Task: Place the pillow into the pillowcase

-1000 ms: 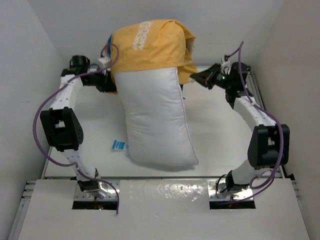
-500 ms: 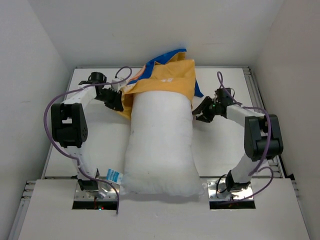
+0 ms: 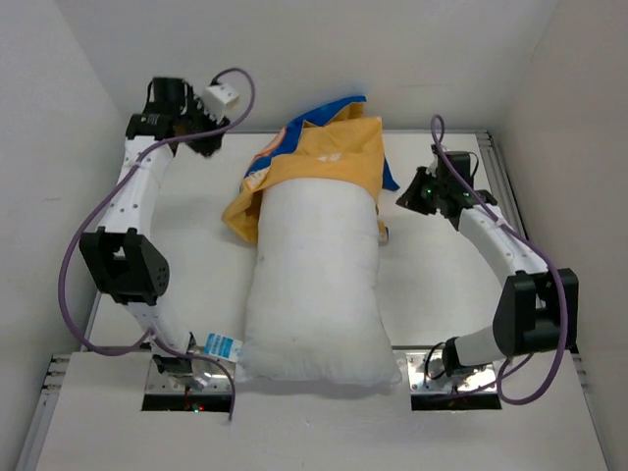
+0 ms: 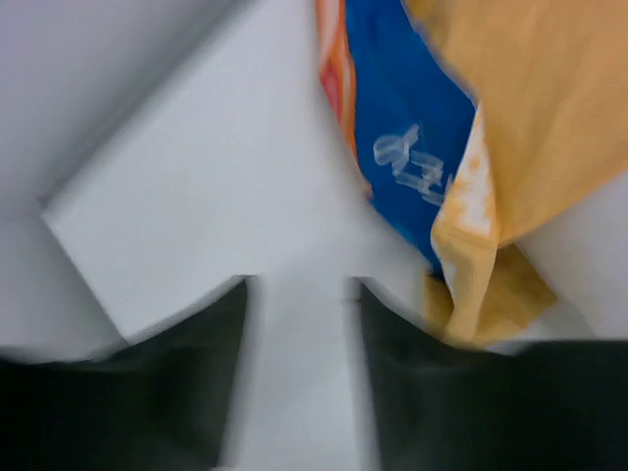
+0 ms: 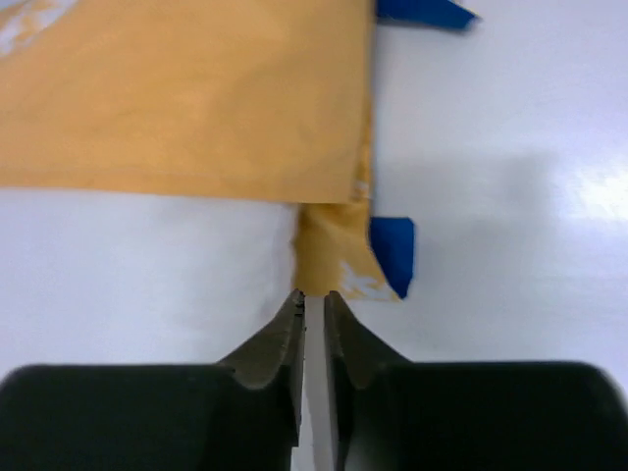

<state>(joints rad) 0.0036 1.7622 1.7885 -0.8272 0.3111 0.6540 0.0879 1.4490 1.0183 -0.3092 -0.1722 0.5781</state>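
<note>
The white pillow (image 3: 314,285) lies lengthwise on the table, its far end inside the orange-yellow pillowcase (image 3: 329,152), whose blue side shows at the far edge. The pillow's blue-and-white tag (image 3: 224,345) sits at its near left corner. My left gripper (image 3: 206,145) is raised at the far left, apart from the case, open and empty. In the left wrist view, blurred, the gripper (image 4: 301,294) has the case (image 4: 530,128) to its right. My right gripper (image 3: 404,199) is right of the case. In the right wrist view it (image 5: 314,299) is nearly shut and empty, just short of an orange corner (image 5: 329,255) beside the pillow (image 5: 137,275).
The white table (image 3: 186,255) is boxed in by white walls on the left, right and far sides. A metal rail (image 3: 500,186) runs along its right edge. The arm bases stand at the near edge, either side of the pillow's near end.
The left gripper let go of the case's left edge and rose to the far left. The right gripper drew back to the right and closed. The pillow and case came down onto the table, toward the near edge.
</note>
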